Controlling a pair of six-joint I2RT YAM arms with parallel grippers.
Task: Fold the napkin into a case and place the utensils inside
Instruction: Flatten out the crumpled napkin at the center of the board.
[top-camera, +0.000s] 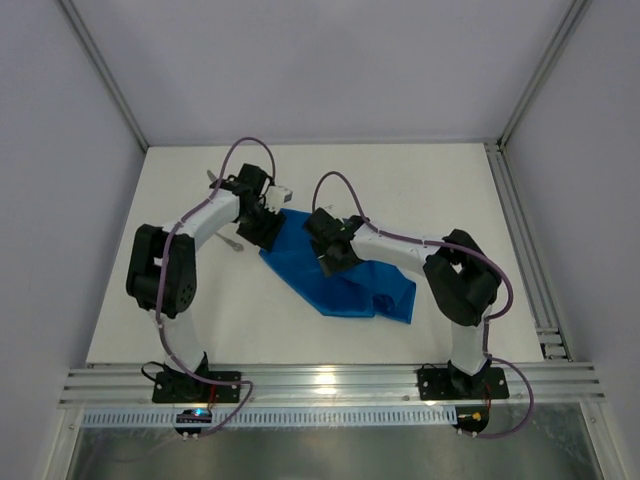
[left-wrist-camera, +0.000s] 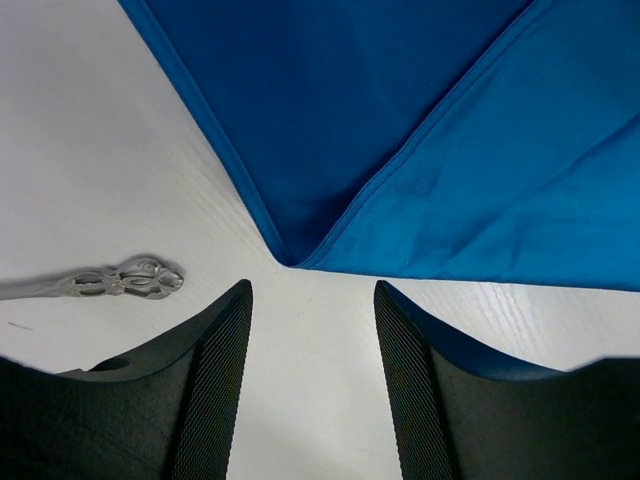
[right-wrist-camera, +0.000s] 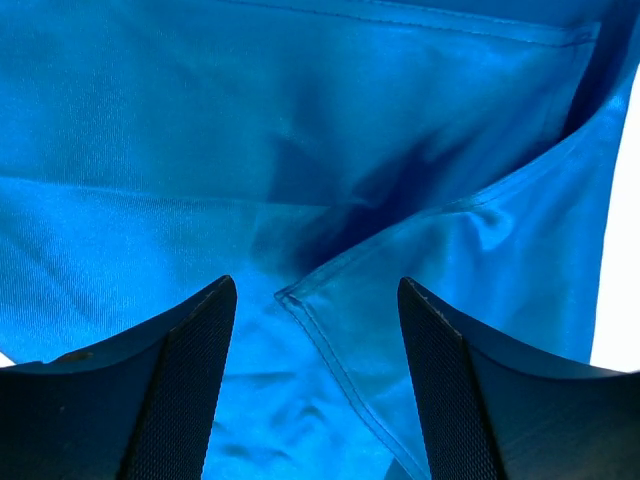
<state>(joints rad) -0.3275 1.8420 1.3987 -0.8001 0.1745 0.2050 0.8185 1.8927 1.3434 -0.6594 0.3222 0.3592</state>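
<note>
The napkin (top-camera: 335, 285) is lying partly folded on the table (top-camera: 420, 190), not yet forming a case. The left gripper (left-wrist-camera: 312, 290) and right gripper (right-wrist-camera: 315, 282) are hovering at its folded corners, jaws apart and holding nothing. 2 utensils are lying outside, beside the cloth.

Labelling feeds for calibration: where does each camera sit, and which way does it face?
Top external: above and behind the robot, facing down at the table; left arm and right arm show.
Left wrist: on the left arm, facing past the open left hand at a napkin corner and utensil handle.
Right wrist: past the open right hand onto napkin folds.
All three share the napkin.
</note>
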